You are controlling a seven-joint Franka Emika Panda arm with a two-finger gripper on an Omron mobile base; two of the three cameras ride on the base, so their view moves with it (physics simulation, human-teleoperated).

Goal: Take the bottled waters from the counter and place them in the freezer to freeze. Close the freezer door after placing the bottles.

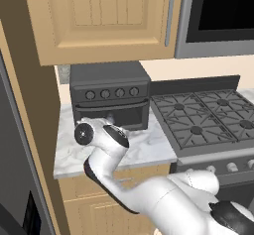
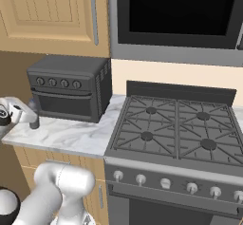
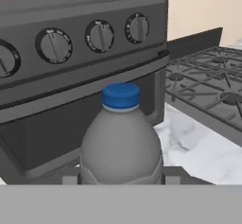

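Simulated kitchen, light wood cabinets, white marble counter (image 1: 149,149) squeezed between a tall wooden side panel on the left and a black gas stove (image 2: 175,129) on the right; a dark toaster oven (image 1: 110,96) with four knobs sits at the back of the slab. The arm reaches over the counter's near edge toward the toaster oven front. In the hand view a water bottle (image 3: 121,142), translucent grey with a blue cap, stands upright right at the gripper (image 3: 121,179), just in front of the toaster oven door, and the fingers (image 3: 70,179) sit tight on either side of its body just below the shoulder, so I read them as clamped on the bottle, probably around the middle to upper part of the body so it lifts upright and steady. It seems not yet lifted; the counter shows close beneath, though the bottle's base is cut off by the bottom of the view. In the right base view the hand appears at the far left edge with a small dark upright shape that is likely the same bottle, too small to be sure. The second bottle can't be made out. A dark grey panel at the left edge of the left base view may be the fridge; the freezer side can't be judged.
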